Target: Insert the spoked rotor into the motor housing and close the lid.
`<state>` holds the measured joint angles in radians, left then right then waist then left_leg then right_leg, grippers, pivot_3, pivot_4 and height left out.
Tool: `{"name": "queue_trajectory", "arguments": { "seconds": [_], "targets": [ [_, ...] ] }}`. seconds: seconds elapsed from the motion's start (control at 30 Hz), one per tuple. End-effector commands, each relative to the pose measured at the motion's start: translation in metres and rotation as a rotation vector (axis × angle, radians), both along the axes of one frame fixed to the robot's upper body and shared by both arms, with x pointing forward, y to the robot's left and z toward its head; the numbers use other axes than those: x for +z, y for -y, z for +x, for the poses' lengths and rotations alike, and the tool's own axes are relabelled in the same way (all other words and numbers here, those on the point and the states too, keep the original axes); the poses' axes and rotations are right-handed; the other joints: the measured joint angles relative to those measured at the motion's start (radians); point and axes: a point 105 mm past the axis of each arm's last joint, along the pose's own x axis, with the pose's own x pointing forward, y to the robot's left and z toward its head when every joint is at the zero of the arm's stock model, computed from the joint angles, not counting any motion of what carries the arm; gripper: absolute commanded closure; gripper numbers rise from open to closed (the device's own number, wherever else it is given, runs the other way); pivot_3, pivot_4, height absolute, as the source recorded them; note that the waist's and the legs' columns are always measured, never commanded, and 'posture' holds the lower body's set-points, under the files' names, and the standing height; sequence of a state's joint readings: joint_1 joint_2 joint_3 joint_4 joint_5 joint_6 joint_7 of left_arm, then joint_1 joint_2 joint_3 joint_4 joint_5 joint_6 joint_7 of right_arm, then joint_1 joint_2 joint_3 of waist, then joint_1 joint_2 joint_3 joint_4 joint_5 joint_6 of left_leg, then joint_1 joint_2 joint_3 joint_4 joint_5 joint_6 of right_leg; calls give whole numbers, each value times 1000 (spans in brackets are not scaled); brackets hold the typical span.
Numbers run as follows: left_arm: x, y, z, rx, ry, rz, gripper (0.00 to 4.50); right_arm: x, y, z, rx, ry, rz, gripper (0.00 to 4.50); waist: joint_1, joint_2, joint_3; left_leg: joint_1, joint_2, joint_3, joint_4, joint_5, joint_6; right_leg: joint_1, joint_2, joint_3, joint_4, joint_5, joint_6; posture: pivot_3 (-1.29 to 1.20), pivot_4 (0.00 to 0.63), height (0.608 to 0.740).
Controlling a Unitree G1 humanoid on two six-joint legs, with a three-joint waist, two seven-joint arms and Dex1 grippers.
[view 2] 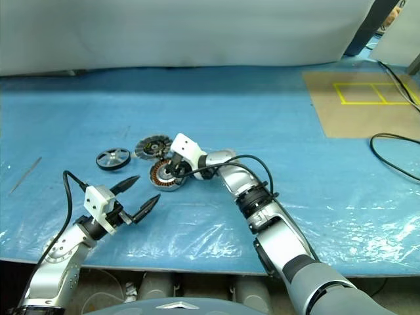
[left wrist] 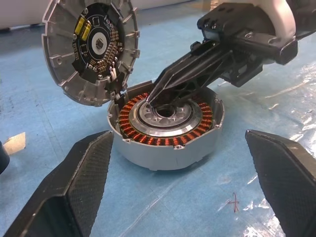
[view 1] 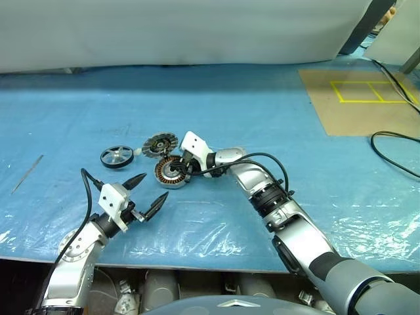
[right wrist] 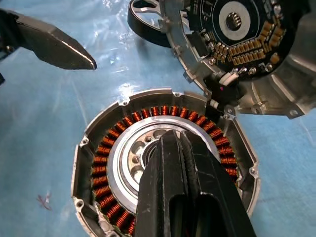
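Blue plastic sheeting (view 1: 275,111) covers the table I am working over. Head views, item by item: the motor housing (view 1: 169,172) sits near the middle of the sheet, copper windings showing. The lid (view 1: 160,144) stands tilted against the housing's far-left edge, finned face toward me. The spoked rotor (view 1: 116,157), black rim and silver spokes, lies flat to the left of the lid, just beside it and outside the housing. My right gripper (view 1: 183,168) reaches in from the right and points down into the housing's centre. My left gripper (view 1: 146,195) hovers near the housing on its near-left side, touching nothing. A brown board (view 1: 367,105) with yellow tape lines lies at far right, a black cable (view 1: 394,141) beside it.

Left wrist view: I see my left gripper's two black fingers (left wrist: 74,182) spread wide apart with nothing between them. The housing (left wrist: 165,148) rests beyond them, apart from both. The lid (left wrist: 89,49) leans on the housing's rim, showing a dark circuit board with yellow components. The right gripper (left wrist: 153,98) has its fingers pressed together, tips resting at the silver hub inside the winding ring.

Right wrist view: my right gripper's fingers (right wrist: 187,187) are closed against each other over the housing's (right wrist: 94,148) silver hub, gripping no loose part. The lid (right wrist: 256,49) tilts at the rim, the rotor's (right wrist: 143,19) black rim behind it. One left fingertip (right wrist: 59,47) shows off to the side.
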<state>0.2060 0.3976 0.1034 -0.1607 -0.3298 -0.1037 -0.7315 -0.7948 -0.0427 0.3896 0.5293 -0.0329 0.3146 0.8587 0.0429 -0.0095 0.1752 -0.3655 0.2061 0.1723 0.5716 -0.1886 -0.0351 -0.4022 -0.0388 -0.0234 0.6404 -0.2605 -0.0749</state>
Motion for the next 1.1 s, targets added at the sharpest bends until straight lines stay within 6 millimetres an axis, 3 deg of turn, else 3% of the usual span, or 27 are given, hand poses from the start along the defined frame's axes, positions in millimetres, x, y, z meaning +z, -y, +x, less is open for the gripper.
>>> {"name": "queue_trajectory", "arguments": {
  "seconds": [0.03,0.37,0.63,0.9,1.1],
  "targets": [
    [6,0,0,-12,27,14,0,-12,3,2,-13,10,-69,4470,0,0,0,1,0,0,0,0,0,0,0,0,0,0,0,0,150,740],
    [5,1,3,-25,26,21,0,-32,3,-23,100,-6,-162,4470,1,0,-2,3,0,0,0,0,0,3,0,0,0,0,0,0,150,740],
    [5,0,4,-33,27,28,0,-21,13,-11,87,73,-231,4470,2,1,-2,3,-1,0,-1,0,0,3,-1,0,-1,0,0,0,150,740],
    [6,0,6,-39,33,30,0,0,14,-11,92,67,-196,4470,6,1,-2,3,-1,0,0,0,0,4,-1,0,-1,0,0,0,150,740],
    [6,1,6,-39,32,28,0,3,19,-15,112,46,-213,4470,6,1,-2,2,-1,0,0,0,0,3,-1,0,-1,0,0,0,150,740]
  ]
}}
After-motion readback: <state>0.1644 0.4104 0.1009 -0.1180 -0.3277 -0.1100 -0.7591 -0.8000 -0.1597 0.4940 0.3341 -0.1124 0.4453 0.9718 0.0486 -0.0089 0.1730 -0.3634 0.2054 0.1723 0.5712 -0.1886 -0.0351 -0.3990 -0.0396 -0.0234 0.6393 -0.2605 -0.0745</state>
